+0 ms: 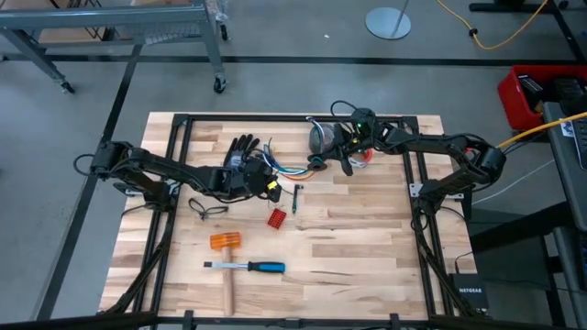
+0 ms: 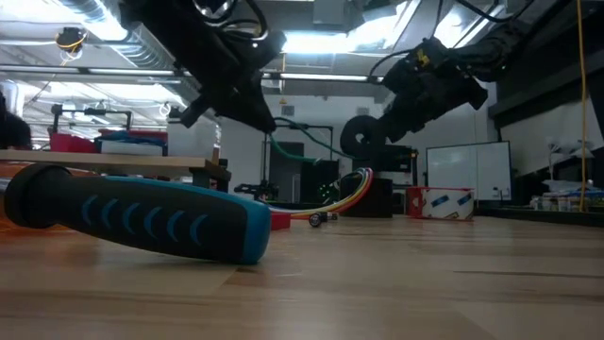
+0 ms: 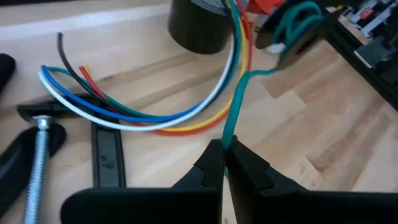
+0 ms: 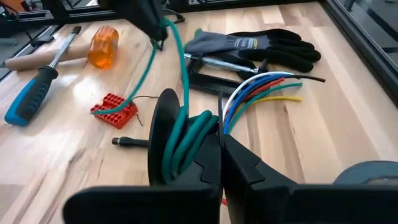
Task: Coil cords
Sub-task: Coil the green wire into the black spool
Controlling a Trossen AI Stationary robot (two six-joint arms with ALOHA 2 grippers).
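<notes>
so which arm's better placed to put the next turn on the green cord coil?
Probably right. The right gripper is shut on the rim of the black spool where the green cord's loops already gather. The left gripper is shut on the cord's stretched end, suited to feeding slack.

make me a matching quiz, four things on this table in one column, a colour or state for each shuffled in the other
Things:
1. green cord
2. glove
3. mallet head
4. small block

Descriptions:
A. orange
B. red
C. pinched by the left claw
D. black and grey, lying flat

Pairs: 1-C, 2-D, 3-A, 4-B. The left claw is shut on the green cord, the right claw on the black spool's rim.
</notes>
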